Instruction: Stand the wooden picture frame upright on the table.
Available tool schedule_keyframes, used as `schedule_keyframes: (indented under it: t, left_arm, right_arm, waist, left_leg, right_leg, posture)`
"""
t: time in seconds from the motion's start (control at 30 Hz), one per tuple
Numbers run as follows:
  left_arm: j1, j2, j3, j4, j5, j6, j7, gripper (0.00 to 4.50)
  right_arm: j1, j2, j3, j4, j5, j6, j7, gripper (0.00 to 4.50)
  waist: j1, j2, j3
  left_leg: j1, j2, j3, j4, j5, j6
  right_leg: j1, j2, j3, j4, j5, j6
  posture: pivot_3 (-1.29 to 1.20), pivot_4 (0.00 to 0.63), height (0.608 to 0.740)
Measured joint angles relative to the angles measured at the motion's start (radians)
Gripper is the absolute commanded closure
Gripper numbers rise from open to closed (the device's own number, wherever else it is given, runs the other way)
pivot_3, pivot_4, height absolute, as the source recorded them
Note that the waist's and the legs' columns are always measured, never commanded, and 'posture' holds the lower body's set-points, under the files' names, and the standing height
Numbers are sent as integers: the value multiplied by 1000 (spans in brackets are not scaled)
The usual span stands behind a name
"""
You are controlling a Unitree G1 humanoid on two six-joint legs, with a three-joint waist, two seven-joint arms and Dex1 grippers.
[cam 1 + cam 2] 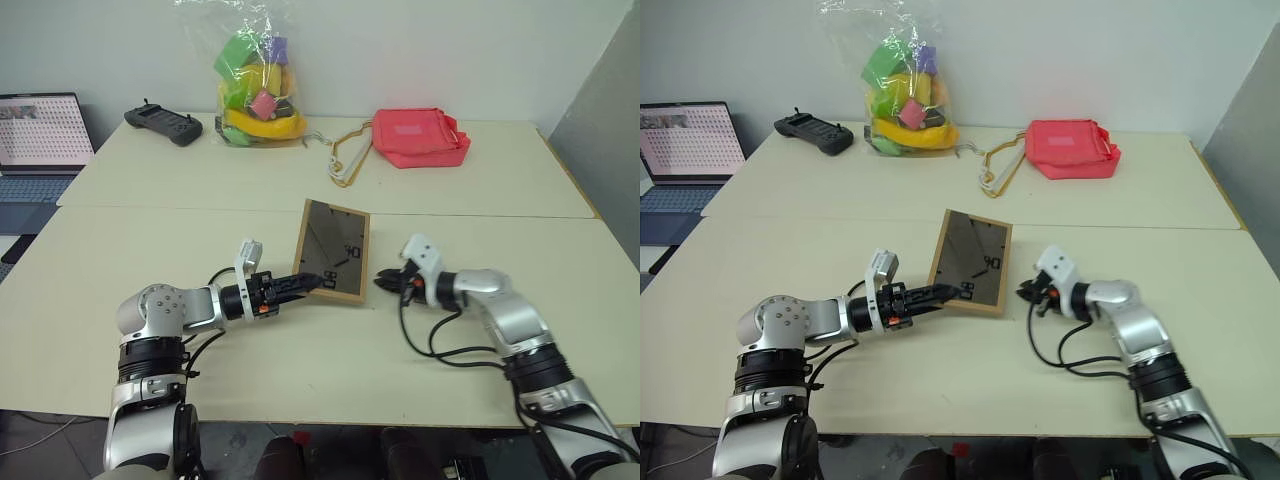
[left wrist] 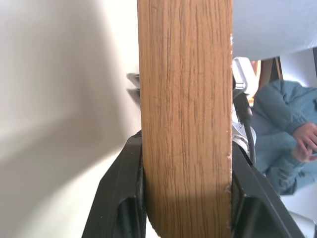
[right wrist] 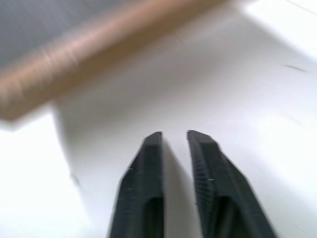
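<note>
Left hand [image 1: 318,282] on wooden picture frame [image 1: 333,249]

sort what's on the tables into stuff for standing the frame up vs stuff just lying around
For the job:
wooden picture frame, clamped at its edge by the left gripper
table
right gripper, empty, beside the frame

Lying about:
red pouch
bag of toys
black controller
laptop
</note>
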Motion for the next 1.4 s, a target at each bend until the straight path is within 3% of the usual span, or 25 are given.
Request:
schedule_keyframes:
  t: [0.1,0.17,0.4,0.63,0.77,0.87,1.1,1.3,1.4]
  left_arm:
    - [1,-6,45,-95,-43,-6,30,3189]
    - [27,-20,59,-180,-71,-16,60,3189]
    - [117,-65,83,-309,-106,-73,184,3189]
    - [140,-91,73,-352,-123,-114,247,3189]
    - [154,-86,80,-354,-144,-119,270,3189]
    - [187,-72,82,-369,-172,-119,275,3189]
    - [226,-57,90,-404,-265,-108,292,3189]
    - [218,-33,57,-371,-307,-97,318,3189]
    - [196,-4,49,-330,-312,-91,340,3189]
  right_arm:
    - [-117,-5,-97,-58,128,147,22,2035]
    - [-205,49,-120,-79,224,245,21,1505]
    - [-354,161,-59,-28,265,273,5,16]
    - [-389,293,66,98,168,128,-23,16]
    - [-389,305,116,101,110,53,-17,16]
    - [-371,305,104,60,150,97,24,16]
    - [-306,205,14,-118,336,287,116,16]
    - [-253,125,3,-146,357,299,138,16]
    - [-217,66,6,-140,298,199,130,16]
  waist:
    - [-14,0,0]
    - [-26,0,0]
    - [-18,0,0]
    - [-13,0,0]
    - [-12,0,0]
    - [-12,0,0]
    - [0,0,0]
    - [-1,0,0]
    - [-1,-1,0]
  left_leg:
    - [2,2,0,-2,2,-3]
    - [2,2,0,-3,2,-3]
    - [0,1,0,-1,1,-3]
    - [-2,1,0,-1,2,-3]
    - [-3,1,0,-1,2,-3]
    - [-3,1,0,-1,2,-4]
    - [-3,0,-1,-1,1,-1]
    - [-3,0,-1,-1,0,0]
    - [-3,0,-1,-1,0,0]
  right_leg:
    - [0,2,1,0,0,0]
    - [0,2,1,0,0,0]
    - [0,0,0,-1,0,0]
    - [-3,0,0,-1,0,0]
    - [-3,0,0,-1,0,0]
    - [-3,0,-1,-1,0,0]
    - [-3,-1,-2,-1,0,0]
    - [-3,0,-1,-1,0,0]
    - [-3,0,-1,-1,0,0]
  posture:
    - [0,150,740]
    - [0,150,740]
    - [0,150,740]
    - [0,150,740]
    - [0,150,740]
    - [0,150,740]
    - [0,150,740]
    - [0,150,740]
    - [0,150,740]
